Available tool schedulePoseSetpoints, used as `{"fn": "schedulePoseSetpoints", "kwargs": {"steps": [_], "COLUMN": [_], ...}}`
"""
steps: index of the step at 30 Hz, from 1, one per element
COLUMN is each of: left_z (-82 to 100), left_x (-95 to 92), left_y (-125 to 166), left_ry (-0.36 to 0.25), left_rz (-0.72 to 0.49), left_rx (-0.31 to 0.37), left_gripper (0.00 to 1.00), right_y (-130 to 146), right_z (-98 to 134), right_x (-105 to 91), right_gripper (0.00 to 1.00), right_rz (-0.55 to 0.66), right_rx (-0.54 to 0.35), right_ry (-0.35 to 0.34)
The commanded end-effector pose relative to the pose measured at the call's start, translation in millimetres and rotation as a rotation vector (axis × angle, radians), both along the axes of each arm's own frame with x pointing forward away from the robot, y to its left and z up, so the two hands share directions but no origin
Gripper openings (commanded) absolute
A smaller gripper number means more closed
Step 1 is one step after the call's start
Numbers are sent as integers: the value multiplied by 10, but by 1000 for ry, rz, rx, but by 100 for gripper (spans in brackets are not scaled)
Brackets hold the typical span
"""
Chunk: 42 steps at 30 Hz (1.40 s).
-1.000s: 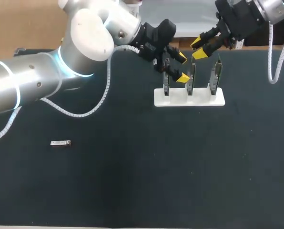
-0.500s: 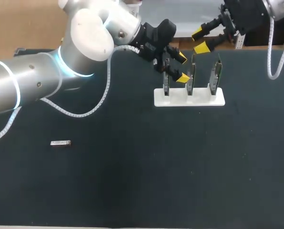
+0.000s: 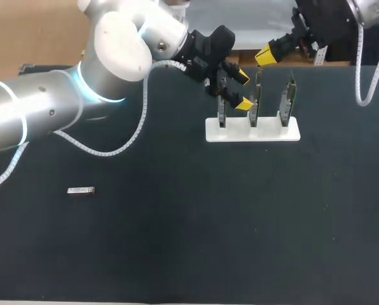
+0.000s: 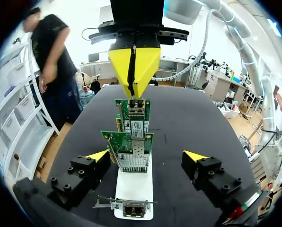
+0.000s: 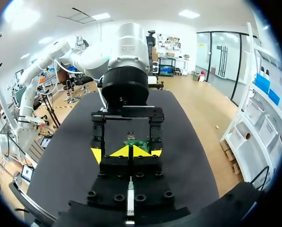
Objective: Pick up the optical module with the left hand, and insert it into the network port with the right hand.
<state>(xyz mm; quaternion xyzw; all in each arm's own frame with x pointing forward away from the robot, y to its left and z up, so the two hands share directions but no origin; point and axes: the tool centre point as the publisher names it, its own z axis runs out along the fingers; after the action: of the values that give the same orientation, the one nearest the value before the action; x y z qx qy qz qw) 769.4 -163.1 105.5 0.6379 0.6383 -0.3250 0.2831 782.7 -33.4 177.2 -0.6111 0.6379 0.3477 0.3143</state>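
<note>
Lying flat on the dark table (image 3: 177, 241), well apart from everything else and over toward my left side, one optical module (image 3: 81, 190) is in neither gripper, while another, already picked up, stands part-way in the middle card's port. The left gripper (image 3: 243, 90) hangs at the white stand (image 3: 253, 131), fingers wide apart, one on either side of the row of three upright network cards (image 3: 255, 101). It touches none of them as far as the left wrist view shows. The right gripper (image 3: 264, 57) sits above and behind the stand's middle, its yellow tips pressed together with nothing visibly between them, probably about to push the module in the port further in. The metal port cages (image 4: 133, 162) show on the middle card, but their openings cannot be made out. The module on the table is too small to tell which way it faces, and the right gripper's own body hides most of the stand in the right wrist view.
</note>
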Motion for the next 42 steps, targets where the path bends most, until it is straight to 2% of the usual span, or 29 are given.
{"fn": "schedulePoseSetpoints", "kwargs": {"steps": [1, 22, 28, 35, 42], "left_z": [9, 9, 9, 9, 9], "left_x": [-3, -3, -3, -3, -3], "left_y": [-7, -7, -7, -7, -7], "left_ry": [1, 1, 1, 1, 1], "left_rz": [3, 3, 3, 3, 3], "left_rx": [6, 6, 6, 6, 6], "left_gripper": [100, 100, 100, 100, 100], "right_y": [20, -46, -52, -53, -61], "right_z": [-22, -406, -442, -378, -36], "right_x": [20, -45, -63, -54, -10], "right_gripper": [0, 0, 0, 0, 0], "right_rz": [2, -18, -19, -22, -21], "right_rx": [-5, -56, -73, -63, 16], "right_ry": [3, 94, 95, 86, 39]}}
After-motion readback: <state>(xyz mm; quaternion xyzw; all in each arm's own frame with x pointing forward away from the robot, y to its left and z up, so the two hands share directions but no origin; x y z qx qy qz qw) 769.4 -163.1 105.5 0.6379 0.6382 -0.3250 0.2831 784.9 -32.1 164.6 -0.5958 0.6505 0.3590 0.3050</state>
